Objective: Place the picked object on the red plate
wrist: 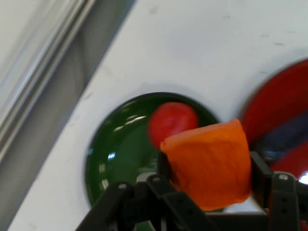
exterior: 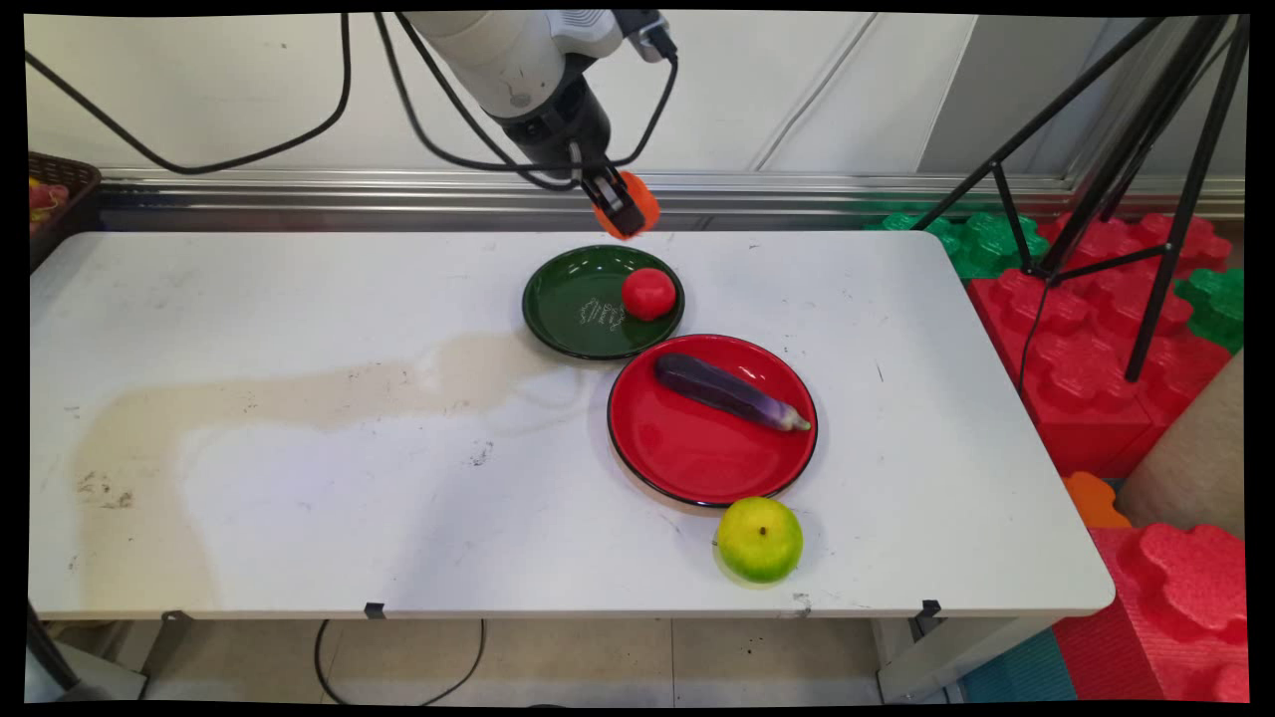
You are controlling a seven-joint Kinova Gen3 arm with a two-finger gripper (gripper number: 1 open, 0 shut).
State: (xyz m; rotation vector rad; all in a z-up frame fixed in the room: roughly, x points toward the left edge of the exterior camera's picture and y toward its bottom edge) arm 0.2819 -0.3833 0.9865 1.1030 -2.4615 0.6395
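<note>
My gripper [exterior: 620,211] hangs in the air above the far rim of the green plate [exterior: 568,304], shut on an orange fruit-like object [exterior: 639,197]. In the hand view that orange object [wrist: 209,163] sits squeezed between the two fingers [wrist: 260,180], with the green plate [wrist: 115,154] below. A red tomato [exterior: 648,294] lies on the green plate's right side, seen also in the hand view as a red tomato [wrist: 172,121] just beyond the held object. A purple eggplant [exterior: 727,391] lies across the red plate [exterior: 697,458].
A yellow-green apple [exterior: 759,539] rests on the table near the front edge, below the red plate. A brownish shadow [exterior: 299,398] runs across the table's left half. A tripod [exterior: 1126,179] and red and green foam blocks [exterior: 1096,329] stand to the right of the table.
</note>
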